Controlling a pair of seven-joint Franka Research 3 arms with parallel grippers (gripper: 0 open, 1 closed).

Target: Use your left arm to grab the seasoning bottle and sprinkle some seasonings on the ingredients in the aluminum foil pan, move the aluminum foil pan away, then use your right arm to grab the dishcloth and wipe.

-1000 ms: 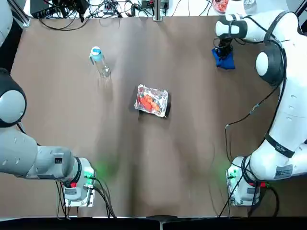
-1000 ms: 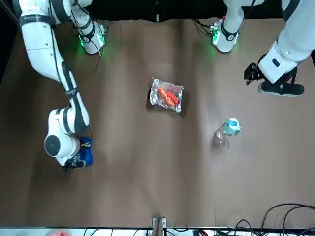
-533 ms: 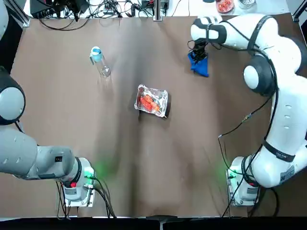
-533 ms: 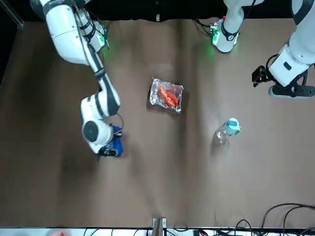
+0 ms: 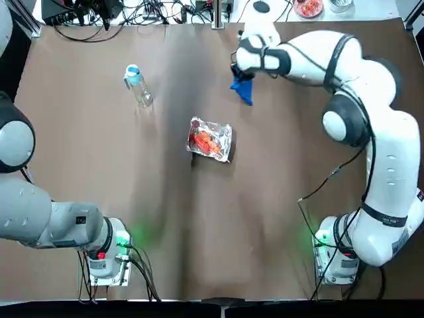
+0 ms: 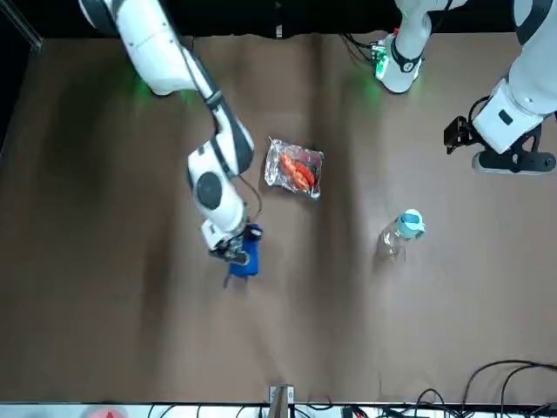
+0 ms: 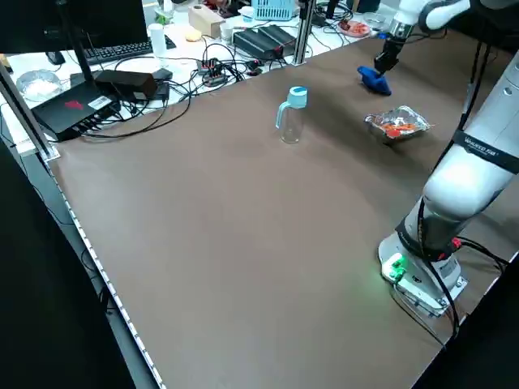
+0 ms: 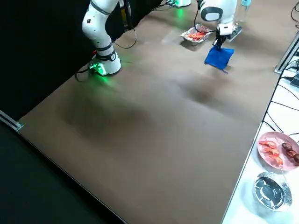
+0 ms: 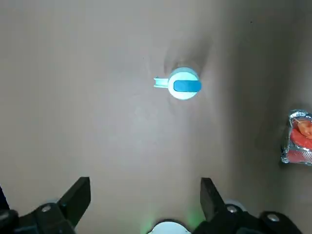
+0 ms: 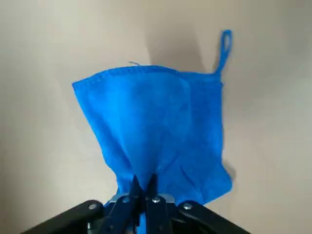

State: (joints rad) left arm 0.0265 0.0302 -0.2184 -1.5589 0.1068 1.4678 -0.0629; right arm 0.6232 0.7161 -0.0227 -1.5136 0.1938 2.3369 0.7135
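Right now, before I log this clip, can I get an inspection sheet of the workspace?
Surface: brown table, no spills seen.
Job's things: seasoning bottle upright; aluminum foil pan with ingredients mid-table; dishcloth beyond the pan.
Clutter: nothing seen on the table.
Grippers: right gripper shut on the dishcloth; left gripper open, raised over the table.
Cables: bundle past the far edge.
Surroundings: pink dish of food on a side surface.

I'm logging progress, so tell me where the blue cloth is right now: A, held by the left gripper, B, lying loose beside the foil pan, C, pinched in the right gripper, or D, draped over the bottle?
C: the right gripper is shut on a bunched edge of the cloth, on the far side of the pan, while the left gripper is open and empty over the table near the bottle.
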